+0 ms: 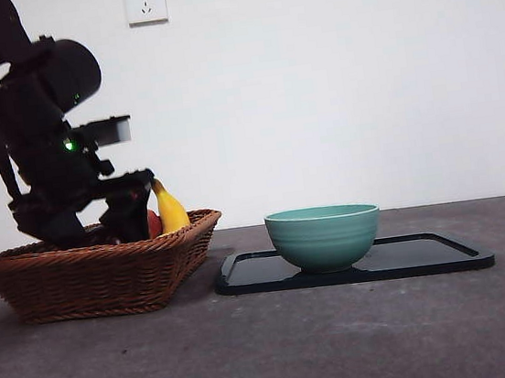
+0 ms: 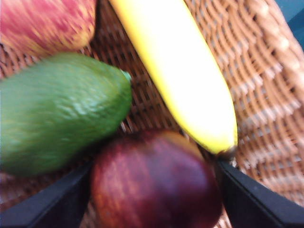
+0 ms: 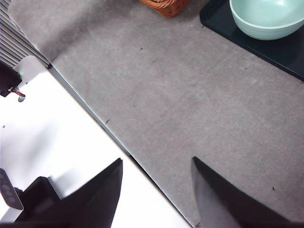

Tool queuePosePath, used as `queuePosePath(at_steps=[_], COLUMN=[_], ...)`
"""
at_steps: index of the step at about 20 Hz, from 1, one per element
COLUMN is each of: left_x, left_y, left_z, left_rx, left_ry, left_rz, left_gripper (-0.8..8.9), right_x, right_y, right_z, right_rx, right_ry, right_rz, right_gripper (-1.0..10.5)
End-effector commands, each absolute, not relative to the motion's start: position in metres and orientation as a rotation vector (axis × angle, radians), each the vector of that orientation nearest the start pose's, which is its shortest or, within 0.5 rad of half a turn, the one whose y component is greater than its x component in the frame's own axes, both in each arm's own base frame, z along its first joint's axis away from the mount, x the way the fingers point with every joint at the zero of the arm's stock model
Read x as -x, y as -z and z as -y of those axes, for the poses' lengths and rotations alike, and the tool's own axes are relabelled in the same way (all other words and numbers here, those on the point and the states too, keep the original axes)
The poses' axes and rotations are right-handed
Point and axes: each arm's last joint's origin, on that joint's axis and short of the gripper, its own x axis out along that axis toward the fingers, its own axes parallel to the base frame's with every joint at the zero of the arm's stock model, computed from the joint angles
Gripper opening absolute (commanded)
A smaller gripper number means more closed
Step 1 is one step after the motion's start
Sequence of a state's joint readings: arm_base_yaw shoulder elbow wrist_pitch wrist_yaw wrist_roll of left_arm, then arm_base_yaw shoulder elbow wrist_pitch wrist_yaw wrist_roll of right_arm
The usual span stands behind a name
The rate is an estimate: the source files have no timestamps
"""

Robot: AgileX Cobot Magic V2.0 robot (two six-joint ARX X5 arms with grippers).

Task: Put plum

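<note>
Reaching down into the shallow brown wicker basket [image 1: 98, 280], the left claw [image 2: 154, 190] is seen with its two black jaws spread on either side of the dark purple-maroon, glossy, rounded plum [image 2: 154, 183]. The jaws stand close against the fruit's flanks, but the blurred wrist picture does not settle whether they still press on it; the grasp is judged to be just ending. The plum lies on the woven floor of the basket, with the long yellow banana [image 2: 178, 71] touching or just beside it, the dark green oval fruit [image 2: 59, 111] next to it, and the red-streaked apple [image 2: 47, 21] farther off.

The plum has been put down in the basket. By judgement, only letting go fully and drawing the claw away remain. The pale green ceramic bowl [image 1: 323, 234] on the flat black tray [image 1: 427, 258] is seen standing beside the basket on the grey bench [image 1: 273, 352], and nothing shows above the bowl's rim.

The right claw [image 3: 156, 190] waits well apart over bare bench, its jaws held part open and holding nothing.
</note>
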State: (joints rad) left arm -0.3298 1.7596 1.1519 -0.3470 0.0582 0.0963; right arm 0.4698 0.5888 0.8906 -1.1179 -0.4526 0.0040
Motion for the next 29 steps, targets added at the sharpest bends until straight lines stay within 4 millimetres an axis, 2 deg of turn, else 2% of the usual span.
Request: queuePosePath(at_steps=[1,3,6,8,11,15,18,29], left_x=[-0.336,-0.322,-0.285,-0.257,-0.223,-0.194,-0.184,-0.182], left_y=[-0.225,-0.253,-0.294,-0.314,-0.331,-0.340,-0.340,-0.340], left_z=[0.118,0.114,0.111,0.108,0.102,0.095,0.091,0.090], left_rx=[-0.196,-0.186,-0.147,-0.100,-0.058,-0.041,-0.038,-0.037], left_ry=[0.406,0.413,0.539,0.675,0.796,0.847,0.850,0.848], left_rz=[-0.837,-0.774,-0.737,-0.745,-0.786,-0.844,-0.892,-0.909], left_gripper=[4.15,4.06,4.04,4.04,4.04,4.05,4.05,4.05], right_x=[-0.066,-0.066,-0.067,-0.068,-0.068,-0.069,-0.070,-0.073], right_y=[-0.314,-0.314,-0.315,-0.316,-0.316,-0.317,-0.318,-0.321], right_z=[-0.048,-0.049,-0.049,-0.049,-0.049,-0.050,-0.050,-0.051], right_rx=[0.009,0.008,0.008,0.007,-0.002,-0.012,-0.028,-0.088], right_ry=[-0.880,-0.880,-0.881,-0.878,-0.867,-0.863,-0.856,-0.820], right_rz=[-0.833,-0.832,-0.817,-0.813,-0.810,-0.801,-0.800,-0.779], right_gripper=[2.3,2.3,2.3,2.3,2.3,2.3,2.3,2.3])
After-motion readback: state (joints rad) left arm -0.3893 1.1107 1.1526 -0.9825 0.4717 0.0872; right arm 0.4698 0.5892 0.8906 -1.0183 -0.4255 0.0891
